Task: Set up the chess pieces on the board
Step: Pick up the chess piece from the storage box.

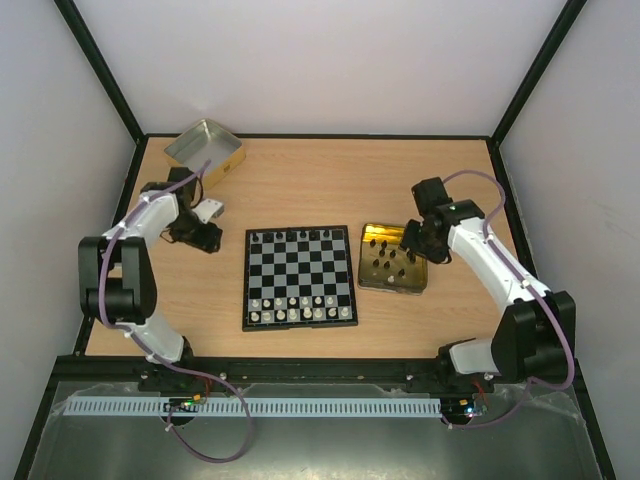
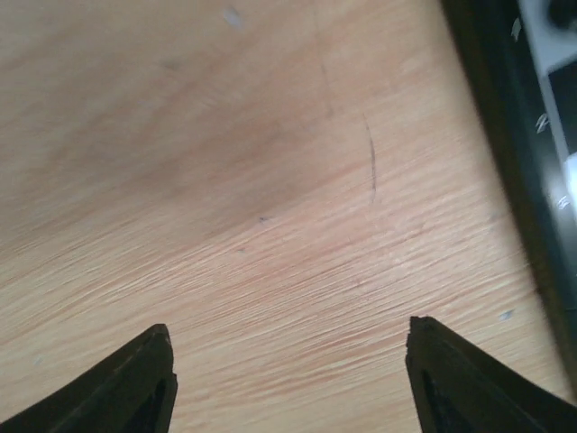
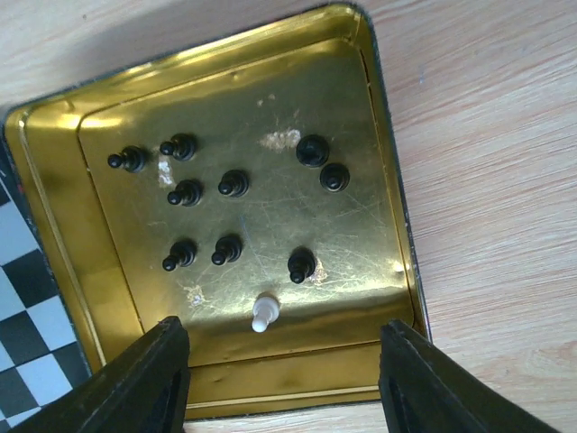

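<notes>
Inside gold tin (image 3: 54, 271), nine chess pieces (image 3: 233, 183), white piece (image 3: 262, 313), wrist and top views

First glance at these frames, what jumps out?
The gold tin right of the chessboard grabs you first: nine small black pieces and one white piece sit scattered in it, right tool open above. The left tool hangs open over the wood table, left of the chessboard.
</notes>
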### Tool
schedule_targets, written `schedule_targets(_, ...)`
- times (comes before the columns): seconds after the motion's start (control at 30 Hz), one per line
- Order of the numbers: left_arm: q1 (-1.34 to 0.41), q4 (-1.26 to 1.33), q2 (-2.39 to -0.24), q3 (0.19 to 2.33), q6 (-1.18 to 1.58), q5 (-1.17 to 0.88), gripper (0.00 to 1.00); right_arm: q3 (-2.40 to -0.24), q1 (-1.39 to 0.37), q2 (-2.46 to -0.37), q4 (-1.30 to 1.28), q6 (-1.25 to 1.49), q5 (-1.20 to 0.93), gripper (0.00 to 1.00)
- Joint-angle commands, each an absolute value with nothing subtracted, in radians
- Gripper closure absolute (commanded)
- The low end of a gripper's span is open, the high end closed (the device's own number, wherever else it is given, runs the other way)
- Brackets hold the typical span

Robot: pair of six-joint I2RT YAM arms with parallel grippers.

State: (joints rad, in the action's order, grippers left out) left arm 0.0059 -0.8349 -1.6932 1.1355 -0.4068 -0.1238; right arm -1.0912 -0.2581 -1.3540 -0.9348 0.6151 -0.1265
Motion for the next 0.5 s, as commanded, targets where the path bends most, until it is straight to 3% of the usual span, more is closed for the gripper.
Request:
schedule_targets(0.0,0.0,-0.955,-1.612,1.203,-0.373,-0.071,0.26,-1.021,-0.278,-1.326,-0.866,0.629,-0.122,0.45)
schedule_targets(0.13,0.0,-0.954,-1.553,1.169,-0.362,-0.073,0.15,-0.974,-0.295,-1.283,-0.874,0.617,-0.082,0.48)
schedule_targets(0.47,0.0,-0.95,-1.518,1.105,-0.343,-0.135,0.14,-0.88,-0.321,-1.281,-0.819,0.676,-0.179,0.51)
